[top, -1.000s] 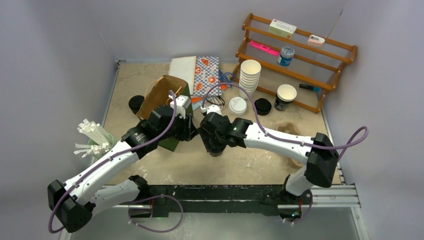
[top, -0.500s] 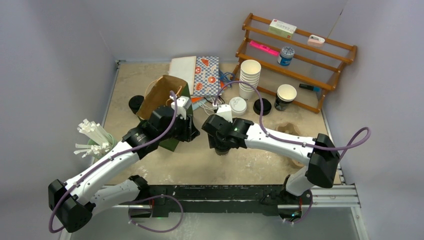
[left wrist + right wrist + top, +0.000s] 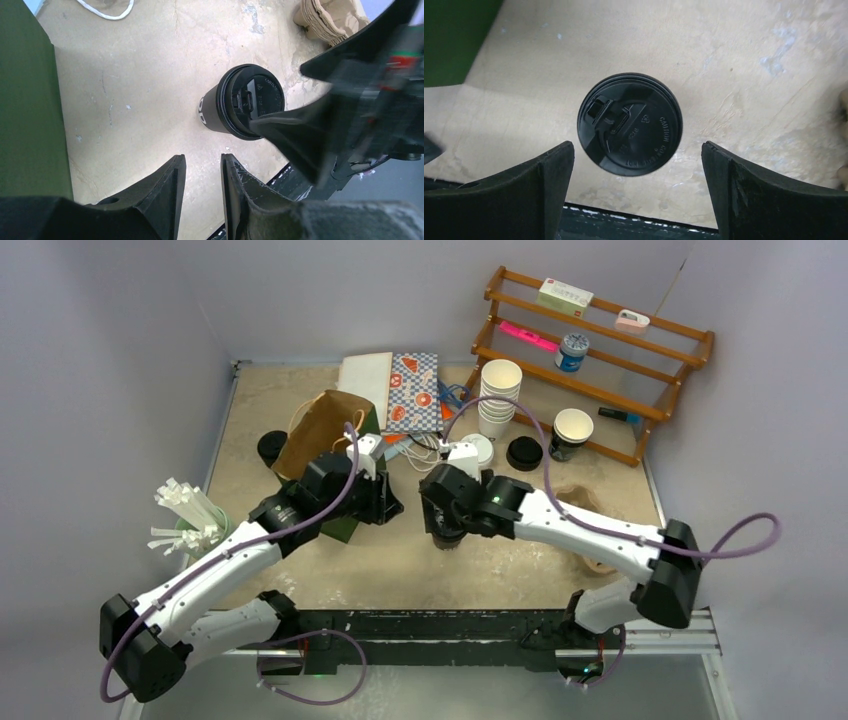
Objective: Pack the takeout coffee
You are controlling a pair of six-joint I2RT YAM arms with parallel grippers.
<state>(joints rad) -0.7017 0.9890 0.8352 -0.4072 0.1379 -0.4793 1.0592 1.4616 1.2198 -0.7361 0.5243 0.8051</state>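
Observation:
The takeout coffee point(image 3: 630, 131) is a dark cup with a black lid, not a white one. It stands upright on the beige table point(image 3: 744, 65). My right gripper point(image 3: 638, 145) hangs above it, open wide, both fingers clear of the lid. In the top view the right gripper point(image 3: 447, 533) hides the cup. The left wrist view shows the coffee point(image 3: 242, 107) ahead of my left gripper point(image 3: 202, 157), whose fingers stand a narrow gap apart with nothing between them. The left gripper point(image 3: 384, 502) is beside the dark green paper bag point(image 3: 330, 425).
A wooden rack point(image 3: 640, 400) stands at the back right, with stacked white cups point(image 3: 498, 390), a white lid point(image 3: 476, 450) and a black lid point(image 3: 524, 453) in front of it. A cup of straws point(image 3: 185, 520) is on the left and a cardboard carrier point(image 3: 590, 502) on the right.
My right wrist has shifted to the right and its jaws have spread wider. The left arm has stayed where it was.

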